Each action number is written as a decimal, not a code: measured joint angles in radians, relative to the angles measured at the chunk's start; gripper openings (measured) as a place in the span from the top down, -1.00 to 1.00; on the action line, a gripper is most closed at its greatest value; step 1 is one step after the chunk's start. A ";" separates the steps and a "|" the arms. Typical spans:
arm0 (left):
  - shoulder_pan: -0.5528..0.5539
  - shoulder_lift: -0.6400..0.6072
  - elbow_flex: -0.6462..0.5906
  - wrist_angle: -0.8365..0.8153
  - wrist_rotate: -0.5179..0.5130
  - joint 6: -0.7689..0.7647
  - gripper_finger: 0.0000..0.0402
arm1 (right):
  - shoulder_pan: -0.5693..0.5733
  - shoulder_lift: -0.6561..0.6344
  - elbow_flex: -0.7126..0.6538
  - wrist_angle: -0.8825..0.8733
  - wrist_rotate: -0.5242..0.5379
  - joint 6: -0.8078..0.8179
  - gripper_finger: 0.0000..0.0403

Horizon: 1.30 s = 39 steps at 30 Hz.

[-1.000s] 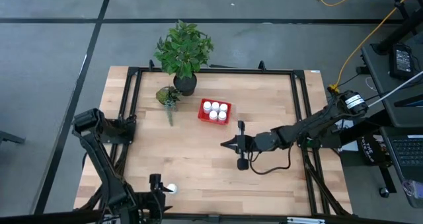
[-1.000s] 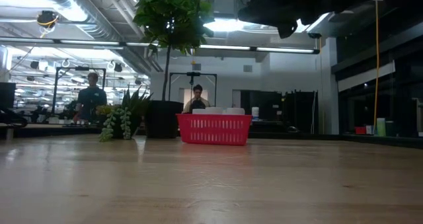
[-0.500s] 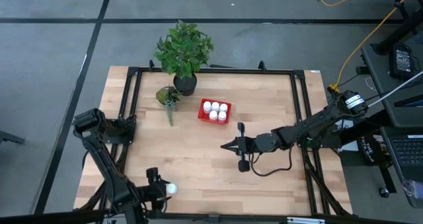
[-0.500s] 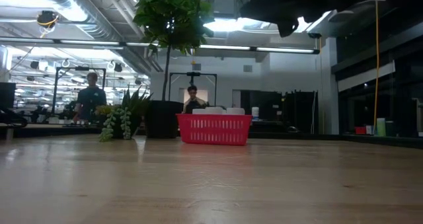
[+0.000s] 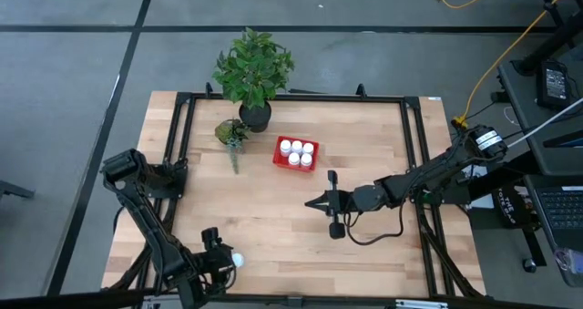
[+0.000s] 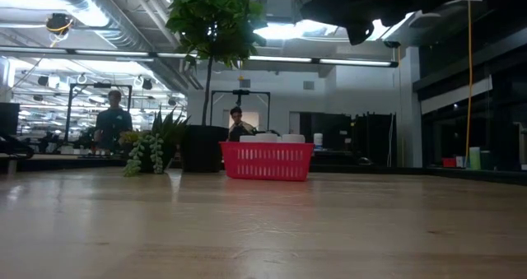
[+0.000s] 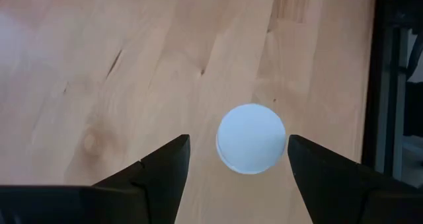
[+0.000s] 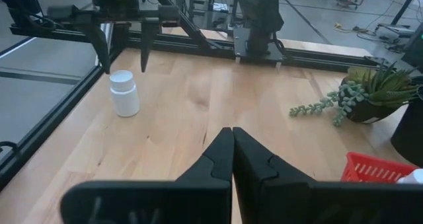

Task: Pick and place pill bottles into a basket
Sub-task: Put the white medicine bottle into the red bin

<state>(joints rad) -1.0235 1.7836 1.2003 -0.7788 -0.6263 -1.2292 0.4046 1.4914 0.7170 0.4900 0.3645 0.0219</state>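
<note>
Bringing my left pincer down over the last pill bottle at the worktop's near edge, I kept it released; five sat in the basket, right pincer clenched.

Overhead, table-level and two wrist views, basket in all but the left wrist view.
</note>
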 joint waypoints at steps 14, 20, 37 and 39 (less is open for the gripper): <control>0.055 0.000 0.000 0.038 0.148 0.079 -0.24 | 0.000 0.000 0.000 0.000 0.000 0.000 0.98; 0.090 0.000 0.000 0.075 0.158 0.173 -0.24 | 0.000 0.000 0.000 -0.001 0.000 0.000 0.98; 0.103 0.000 0.000 0.072 0.218 0.177 -0.24 | 0.000 0.000 0.000 -0.005 0.000 0.002 0.98; 0.103 0.000 0.000 0.072 0.218 0.176 -0.24 | 0.000 0.000 0.000 -0.004 0.000 0.002 0.98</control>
<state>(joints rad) -0.9207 1.7836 1.2003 -0.7063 -0.4084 -1.0536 0.4046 1.4911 0.7170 0.4856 0.3641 0.0238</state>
